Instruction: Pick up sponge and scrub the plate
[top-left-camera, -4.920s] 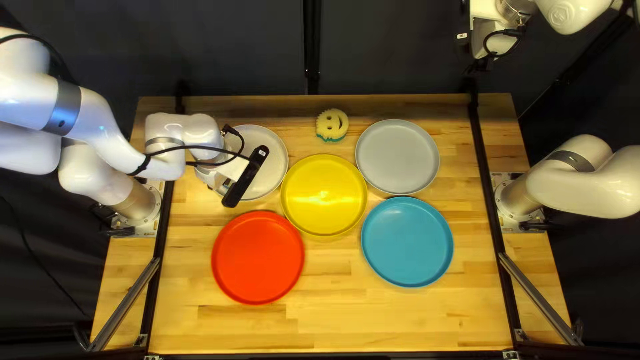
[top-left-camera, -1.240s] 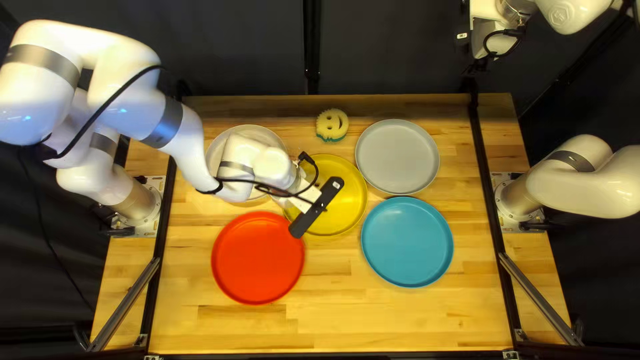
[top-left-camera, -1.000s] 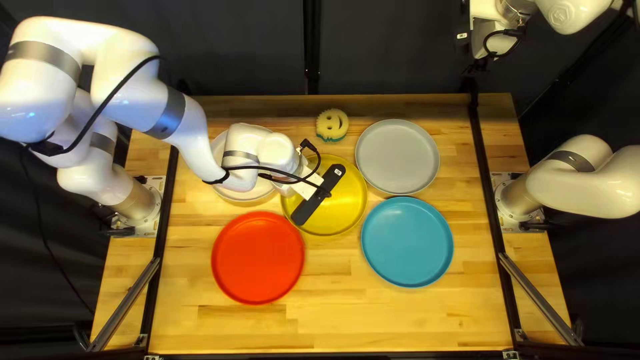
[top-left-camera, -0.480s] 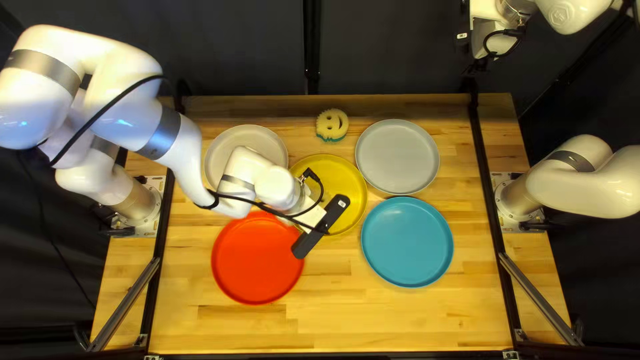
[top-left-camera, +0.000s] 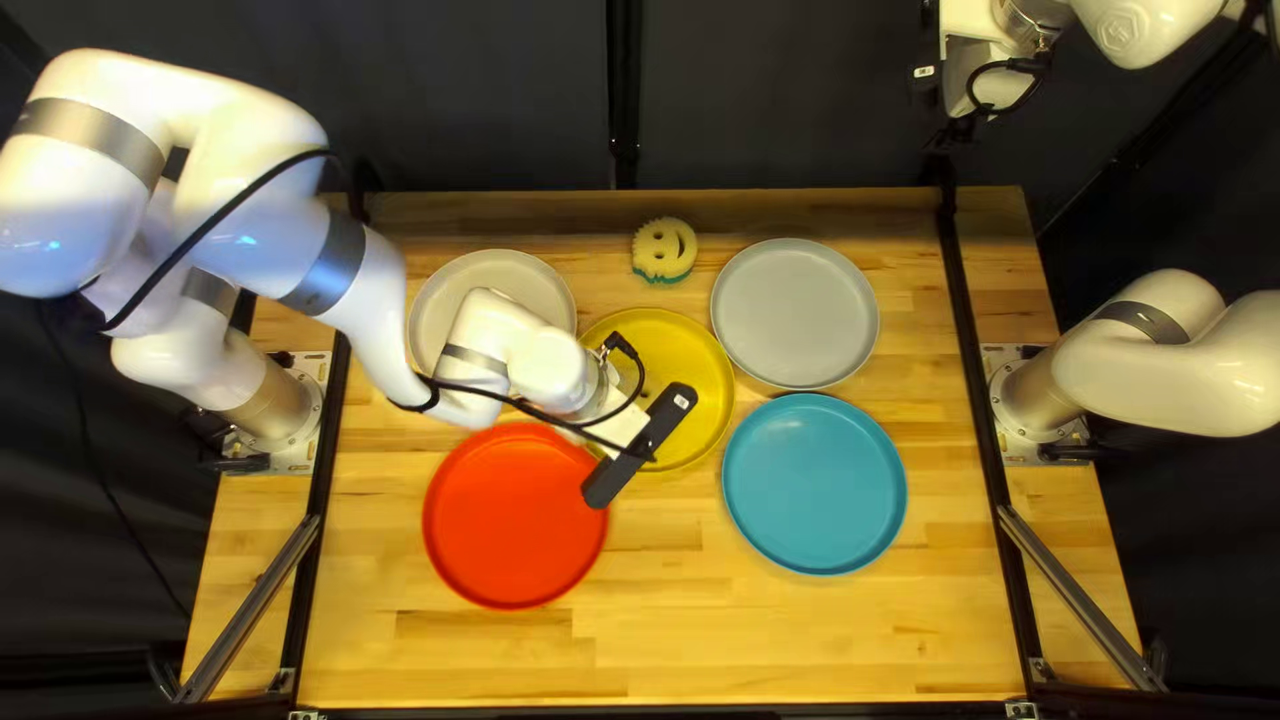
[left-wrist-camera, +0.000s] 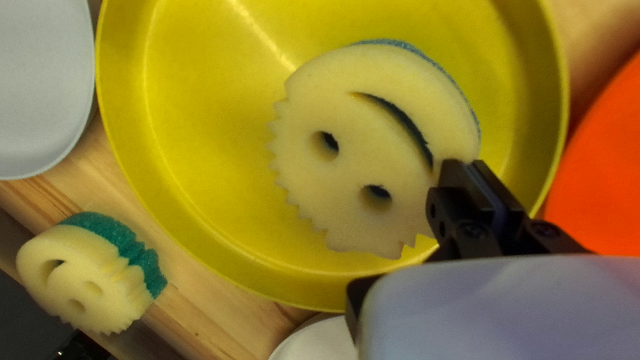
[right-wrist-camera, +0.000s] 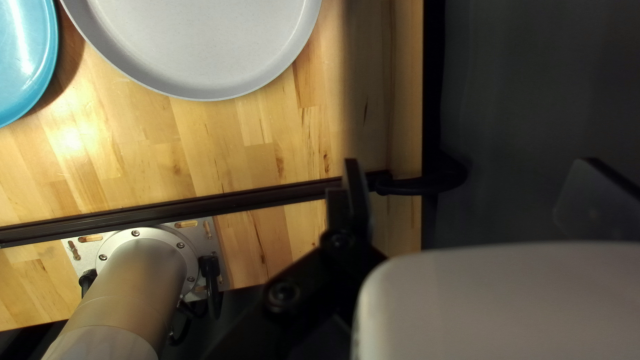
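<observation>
A yellow smiley-face sponge [left-wrist-camera: 360,150] with a blue-green backing is inside the yellow plate [left-wrist-camera: 200,125], near its rim on the orange plate's side. My left gripper [left-wrist-camera: 452,172] is shut on the sponge's edge; both black fingers show, side by side. I cannot tell whether the sponge touches the plate's floor. From above, my left arm's wrist [top-left-camera: 560,375] covers the near left of the yellow plate [top-left-camera: 690,350] and hides the held sponge. My right gripper [right-wrist-camera: 470,200] hangs open and holds nothing, high over the table's far right corner.
A second smiley sponge [top-left-camera: 664,250] lies on the wood beyond the yellow plate. Around it stand a white plate [top-left-camera: 490,285], a grey plate [top-left-camera: 795,312], a blue plate [top-left-camera: 815,485] and an orange plate [top-left-camera: 500,520]. Bare wood runs along the near edge.
My left arm came from the white plate to the yellow one. Over the last second it swept from the plate's far side toward its near left rim and has now edged slightly back.
</observation>
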